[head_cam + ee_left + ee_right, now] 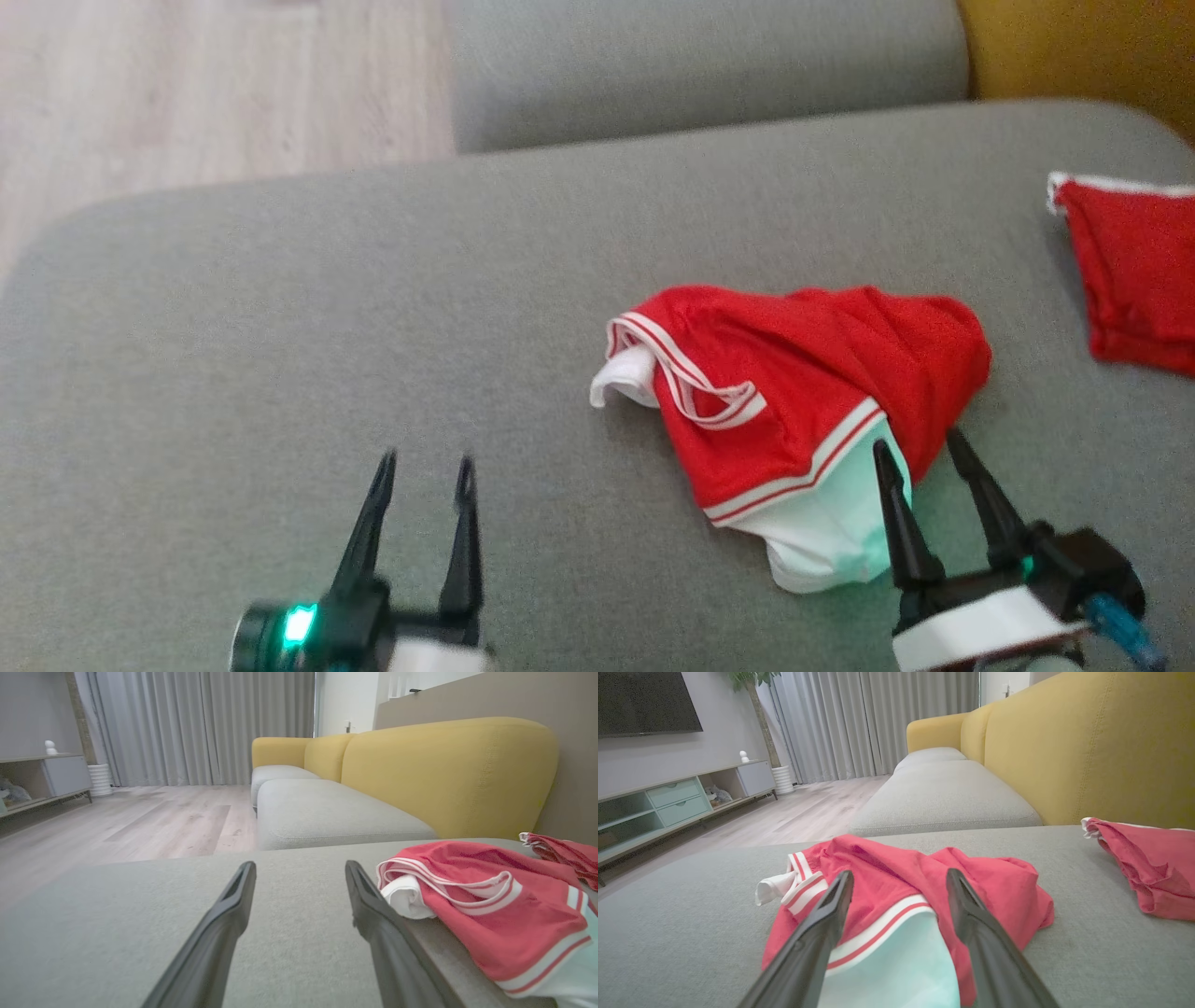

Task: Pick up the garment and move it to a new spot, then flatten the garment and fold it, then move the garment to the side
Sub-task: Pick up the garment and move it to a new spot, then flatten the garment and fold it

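Observation:
The garment (794, 401) is a red piece with white stripes and a white and pale mint part, lying crumpled on the grey sofa cushion (373, 308). My right gripper (924, 457) stands open at its near right edge, fingers over the mint part. In the right wrist view the garment (896, 891) lies just beyond and under the open right gripper (899, 879). My left gripper (425, 467) is open on the bare cushion, left of the garment and apart from it. Seen from the left wrist, the left gripper (299, 870) is empty, with the garment (486, 896) to its right.
A second red cloth (1134, 271) lies at the cushion's right edge. Behind are another grey cushion (700, 65) and the yellow backrest (448, 774). Wooden floor (205, 84) lies beyond the cushion's left edge. A TV cabinet (677, 798) stands far off.

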Tool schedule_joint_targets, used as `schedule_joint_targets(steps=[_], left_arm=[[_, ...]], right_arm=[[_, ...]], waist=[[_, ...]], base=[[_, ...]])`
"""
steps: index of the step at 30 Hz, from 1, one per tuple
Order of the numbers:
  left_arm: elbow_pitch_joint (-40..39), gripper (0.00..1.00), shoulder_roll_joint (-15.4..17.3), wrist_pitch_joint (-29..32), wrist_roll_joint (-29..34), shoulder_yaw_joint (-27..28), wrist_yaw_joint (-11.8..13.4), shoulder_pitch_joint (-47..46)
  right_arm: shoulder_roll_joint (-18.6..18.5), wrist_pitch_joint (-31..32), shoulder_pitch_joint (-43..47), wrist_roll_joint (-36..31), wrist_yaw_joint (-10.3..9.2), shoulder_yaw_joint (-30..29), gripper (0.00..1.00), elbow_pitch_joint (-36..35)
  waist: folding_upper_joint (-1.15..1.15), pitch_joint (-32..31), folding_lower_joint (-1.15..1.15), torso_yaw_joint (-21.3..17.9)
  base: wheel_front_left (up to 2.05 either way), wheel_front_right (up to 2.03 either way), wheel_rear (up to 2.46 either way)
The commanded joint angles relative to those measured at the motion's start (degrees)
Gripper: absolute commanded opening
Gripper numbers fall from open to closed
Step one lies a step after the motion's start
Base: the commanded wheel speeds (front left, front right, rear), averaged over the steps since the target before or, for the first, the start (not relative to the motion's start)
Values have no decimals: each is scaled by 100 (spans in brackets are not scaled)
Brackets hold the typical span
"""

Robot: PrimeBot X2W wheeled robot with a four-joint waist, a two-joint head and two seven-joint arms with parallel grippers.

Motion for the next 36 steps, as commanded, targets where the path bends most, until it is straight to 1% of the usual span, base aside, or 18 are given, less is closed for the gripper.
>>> schedule_joint_targets(steps=[1, 5, 9, 15, 23, 30, 34, 36], left_arm=[[-265, 100, -39, -30, 74, 261, 53, -13], [-477, 100, -81, -30, 185, 464, 156, 528], [-647, 100, -109, -30, 251, 633, 247, 756], [-655, 100, -124, -30, 382, 647, 237, 799], [-593, 100, -129, -30, 463, 658, 208, 797], [-466, 100, -130, -30, 358, 536, 96, 794], [-409, 100, -131, -30, 238, 417, -9, 701], [-375, 100, -131, -30, 85, 319, -123, 598]], right_arm=[[6, -22, -50, -34, -5, 91, 100, -159], [61, -22, 138, -68, -5, -10, 100, -196], [107, -22, 205, -84, -5, -68, 100, -210], [182, -22, 252, -78, -5, -112, 100, -201], [223, -22, 236, -85, -5, -127, 100, -155], [232, -22, 238, -101, -5, -102, 100, -133], [203, -22, 184, -93, -5, -32, 100, -162], [204, -22, 163, -65, -5, -39, 100, -192]], waist=[[0, -353, 2, 221], [0, -483, 2, 259], [0, -503, 2, 280], [0, -481, 2, 350], [0, -488, 2, 346], [0, -502, 2, 321], [0, -423, 2, 174], [0, -370, 2, 52]], base=[[0, 0, 0], [0, 0, 0], [0, 0, 0], [0, 0, 0], [0, 0, 0], [0, 0, 0], [0, 0, 0], [0, 0, 0]])
